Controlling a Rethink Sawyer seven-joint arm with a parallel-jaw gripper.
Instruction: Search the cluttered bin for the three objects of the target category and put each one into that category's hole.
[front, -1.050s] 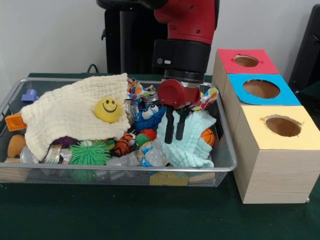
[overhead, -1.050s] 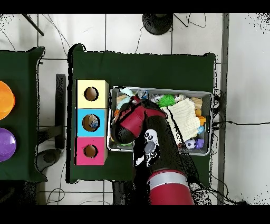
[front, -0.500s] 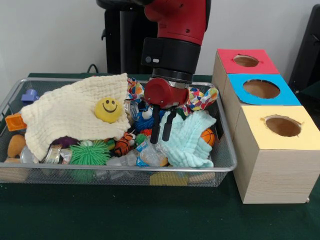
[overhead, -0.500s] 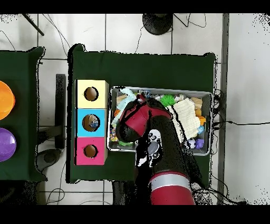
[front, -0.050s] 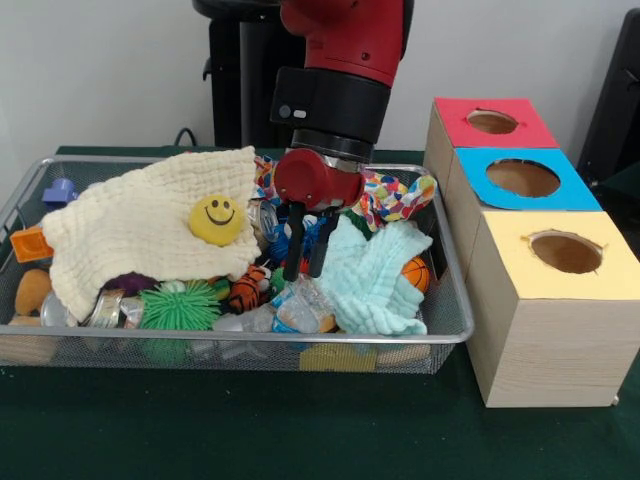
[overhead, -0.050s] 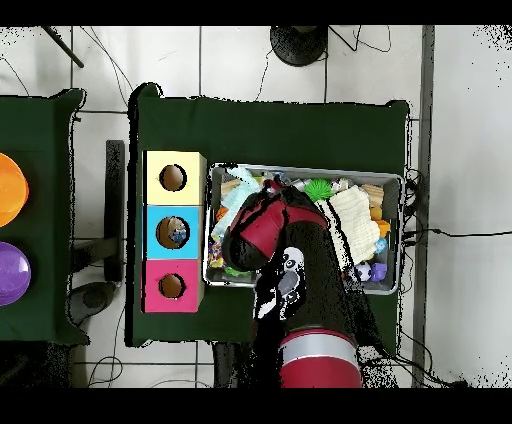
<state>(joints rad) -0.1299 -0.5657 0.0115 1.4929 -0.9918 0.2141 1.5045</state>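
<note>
My gripper (front, -0.050s: 304, 270) hangs in the wire bin (front, -0.050s: 250, 340), its two black fingers a little apart and open, with nothing between them. The tips are just above a crumpled plastic bottle (front, -0.050s: 300, 306), left of a light-blue cloth (front, -0.050s: 375, 275) and right of a striped tiger toy (front, -0.050s: 246, 288). A blue plush with eyes (front, -0.050s: 280, 243) lies behind the fingers. Further left, a yellow smiley ball (front, -0.050s: 217, 219) rests on a cream cloth (front, -0.050s: 120, 230), with a green spiky ball (front, -0.050s: 180, 305) below it. In the overhead view the red arm (overhead, -0.050s: 272, 225) hides the gripper.
Three wooden boxes with round holes stand right of the bin: yellow (front, -0.050s: 560, 310) nearest, blue (front, -0.050s: 523, 178), red (front, -0.050s: 492, 122) farthest. Something lies inside the blue box's hole (overhead, -0.050s: 177, 233). A small basketball (front, -0.050s: 416, 272) and a patterned cloth (front, -0.050s: 395, 195) sit near the bin's right wall.
The gripper has moved left across the bin, off the light-blue cloth and over to the plastic bottle beside the tiger toy. The objects in the bin have stayed where they were.
</note>
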